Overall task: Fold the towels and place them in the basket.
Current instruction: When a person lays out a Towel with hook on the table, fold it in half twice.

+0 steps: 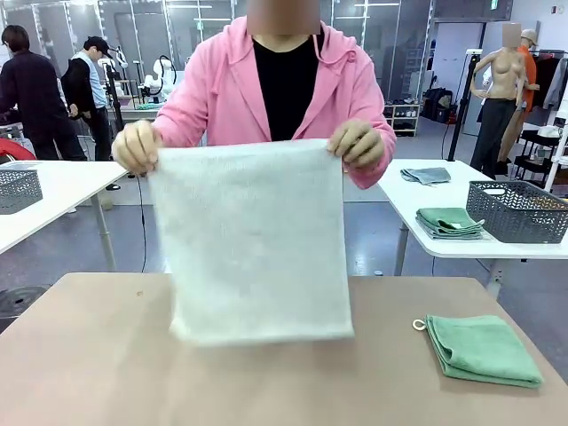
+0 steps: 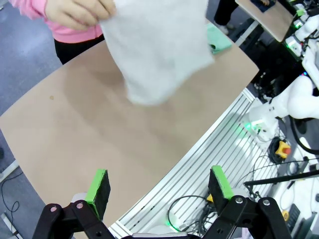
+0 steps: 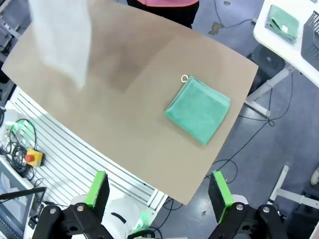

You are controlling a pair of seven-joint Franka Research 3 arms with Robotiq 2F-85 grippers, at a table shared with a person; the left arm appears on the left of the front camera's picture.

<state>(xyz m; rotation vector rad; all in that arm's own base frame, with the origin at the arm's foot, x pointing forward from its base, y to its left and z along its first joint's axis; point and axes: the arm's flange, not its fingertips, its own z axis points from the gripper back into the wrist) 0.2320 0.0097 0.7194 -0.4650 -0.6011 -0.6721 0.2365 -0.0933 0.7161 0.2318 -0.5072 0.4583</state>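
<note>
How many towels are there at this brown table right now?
2. The person holds a cream-white towel up over the middle of the table; a folded mint green towel lies on its right side. The hanging one may hide others.

On my right wrist camera, the right gripper (image 3: 158, 191) has its green pads (image 3: 98, 186) spread wide with nothing between them, over the edge of the light brown tabletop (image 3: 124, 109). A folded mint green terry towel (image 3: 198, 110) lies flat near one corner, small loop (image 3: 185, 78) sticking out. A blurred cream-white towel (image 3: 62, 35) hangs well apart from it.
</note>
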